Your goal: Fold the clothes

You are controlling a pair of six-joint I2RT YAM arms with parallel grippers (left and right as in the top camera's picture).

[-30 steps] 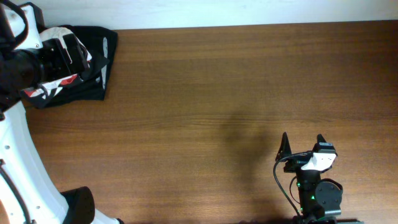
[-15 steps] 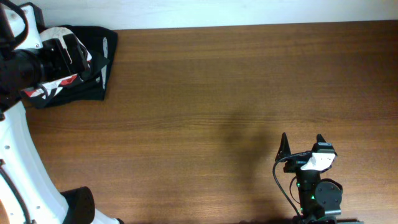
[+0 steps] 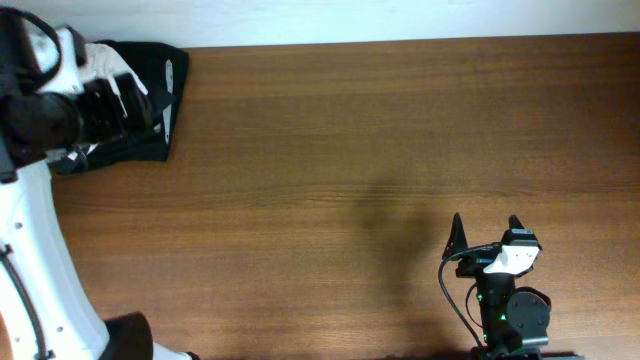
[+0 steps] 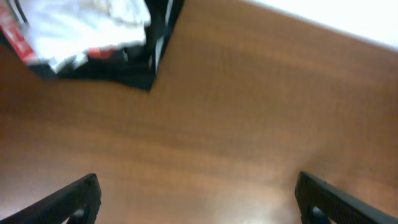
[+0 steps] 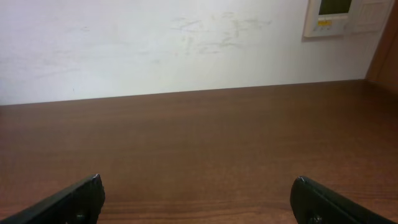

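The worktop (image 3: 380, 130) stretches wide, with a wall (image 5: 155, 43) behind its far edge and a wall panel (image 5: 345, 17) high on that wall's right. A pile sits in the far left corner: the T-shirt (image 4: 93, 22) lies on top, a lettered garment (image 4: 12, 40) shows at its left, and the bottom garment (image 4: 106, 70) spreads beneath both. The left pincer (image 4: 198, 183) hangs above the worktop near the pile, which lies ahead and to its left. The right pincer (image 3: 487, 228) stands at the near edge, right of centre, well apart from the pile, facing the wall.

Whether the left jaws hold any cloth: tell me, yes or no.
No: the left wrist view shows the left jaws open over the table, the white T-shirt apart at top left.
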